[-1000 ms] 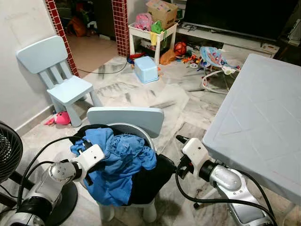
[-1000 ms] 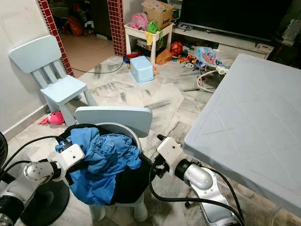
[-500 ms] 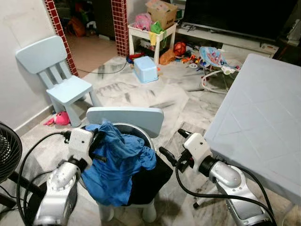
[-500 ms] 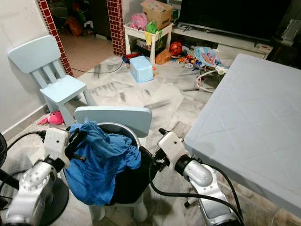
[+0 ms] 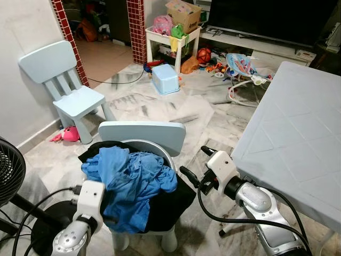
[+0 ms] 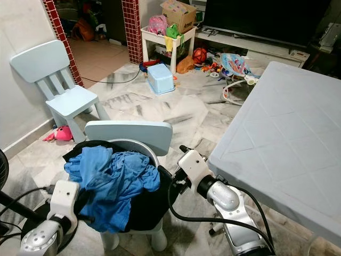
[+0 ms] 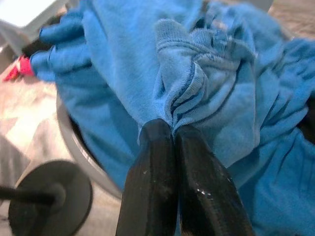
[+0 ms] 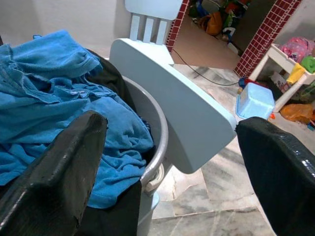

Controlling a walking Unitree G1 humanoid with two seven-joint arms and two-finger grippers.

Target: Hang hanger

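Since half a second ago, my left gripper (image 7: 172, 135) has turned beside the basket (image 8: 156, 142), fingers pinched tight on the blue cloth (image 5: 133, 176). My right gripper (image 5: 193, 166) hangs wide open by the basket's rim on the small chair (image 5: 143, 134); I can't make out a hanger, maybe buried under the clothes.

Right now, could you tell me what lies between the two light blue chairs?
In the left eye view, bare marble floor separates the far chair from the near chair holding laundry.

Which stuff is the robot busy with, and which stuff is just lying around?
Busy with:
blue shirt, pinched in the left gripper
grey basin of clothes
right gripper, open beside the basin

Just lying around:
small blue chair
pink toy
blue tub
fan
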